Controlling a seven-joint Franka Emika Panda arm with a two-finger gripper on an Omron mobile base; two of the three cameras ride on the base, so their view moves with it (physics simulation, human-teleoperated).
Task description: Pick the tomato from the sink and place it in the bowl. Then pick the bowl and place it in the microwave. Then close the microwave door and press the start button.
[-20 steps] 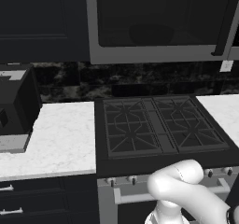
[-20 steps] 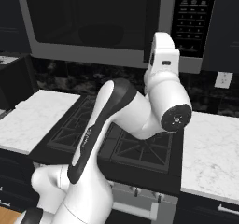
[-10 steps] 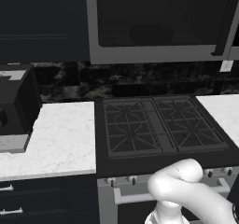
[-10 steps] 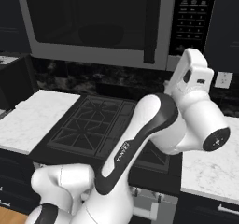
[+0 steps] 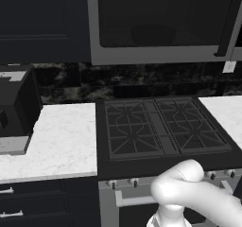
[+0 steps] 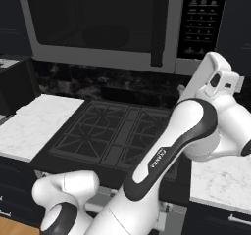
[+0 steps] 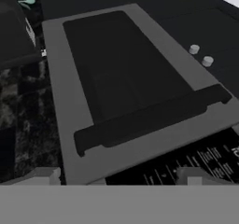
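Above the stove, the empty claw stands parted before the closed microwave door.

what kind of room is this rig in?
A home-style kitchen, rendered. A gas stove sits between white marble counters, a microwave with its door shut hangs above it, and dark cabinets line the wall.

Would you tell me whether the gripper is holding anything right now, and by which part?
Nothing is held: the gripper faces the closed microwave door.
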